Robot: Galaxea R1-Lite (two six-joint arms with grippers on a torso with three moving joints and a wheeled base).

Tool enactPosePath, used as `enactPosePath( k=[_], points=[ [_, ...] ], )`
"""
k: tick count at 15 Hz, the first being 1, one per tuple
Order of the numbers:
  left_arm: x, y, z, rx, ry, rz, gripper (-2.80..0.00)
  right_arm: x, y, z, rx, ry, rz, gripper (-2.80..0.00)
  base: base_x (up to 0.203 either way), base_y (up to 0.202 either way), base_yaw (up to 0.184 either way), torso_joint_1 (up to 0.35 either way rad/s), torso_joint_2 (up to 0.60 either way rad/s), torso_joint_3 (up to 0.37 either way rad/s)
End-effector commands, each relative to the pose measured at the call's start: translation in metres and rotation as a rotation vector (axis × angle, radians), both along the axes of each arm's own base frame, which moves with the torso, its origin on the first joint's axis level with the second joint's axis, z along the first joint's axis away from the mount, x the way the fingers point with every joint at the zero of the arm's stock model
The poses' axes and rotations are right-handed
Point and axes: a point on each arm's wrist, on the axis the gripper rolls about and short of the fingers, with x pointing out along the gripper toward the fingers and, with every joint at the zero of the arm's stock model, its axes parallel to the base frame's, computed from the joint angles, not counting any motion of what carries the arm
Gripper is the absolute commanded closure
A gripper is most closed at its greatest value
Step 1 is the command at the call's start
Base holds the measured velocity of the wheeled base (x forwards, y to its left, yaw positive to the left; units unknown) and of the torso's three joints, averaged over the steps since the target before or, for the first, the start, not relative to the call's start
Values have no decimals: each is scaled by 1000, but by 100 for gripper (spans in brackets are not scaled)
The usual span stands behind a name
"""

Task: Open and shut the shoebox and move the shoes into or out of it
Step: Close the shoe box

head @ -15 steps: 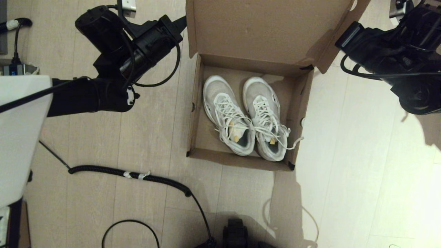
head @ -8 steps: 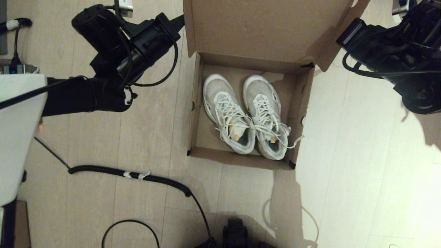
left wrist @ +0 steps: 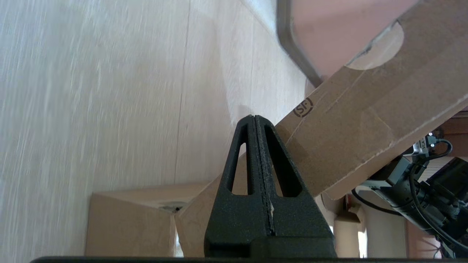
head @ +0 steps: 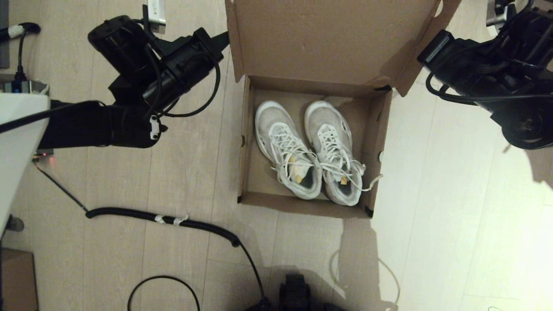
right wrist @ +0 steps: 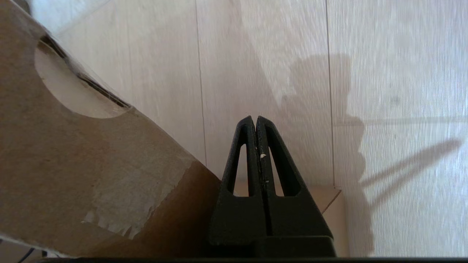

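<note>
The large brown cardboard shoebox sits on the pale wood-plank floor at the centre of the head view, its hinged lid standing raised at 12 o'clock. Inside lies the pair of white lace-up mesh sneakers, side by side, toes toward 12 and heels toward 6 — one loose lace drapes over the box wall at about 4 o'clock. The left gripper is at 10 o'clock from the box, beside the lid's left flap, its black fingers pressed together with nothing between them. The right gripper is at 2 o'clock, by the lid's right flap, its fingers likewise together and empty. A black coiled cable runs across the floor at 7 o'clock.
</note>
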Motion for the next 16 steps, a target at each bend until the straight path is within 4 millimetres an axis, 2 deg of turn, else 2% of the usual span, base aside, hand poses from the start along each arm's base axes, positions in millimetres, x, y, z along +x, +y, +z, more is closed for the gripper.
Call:
enactPosePath(
  k=[1,4,10,16],
  points=[
    [-3,1,-6,7,17,-6,0,-2,1,-2,0,9,7,0,0,0,0,0,0,0],
    [-8,2,-17,15,39,-9,0,-8,2,-8,1,37,8,0,0,0,0,0,0,0],
    [-27,3,-5,11,23,-26,0,-27,9,2,1,24,38,0,0,0,0,0,0,0],
    [-32,0,-22,27,66,-36,0,-30,14,-7,-10,63,50,0,0,0,0,0,0,0]
  ],
)
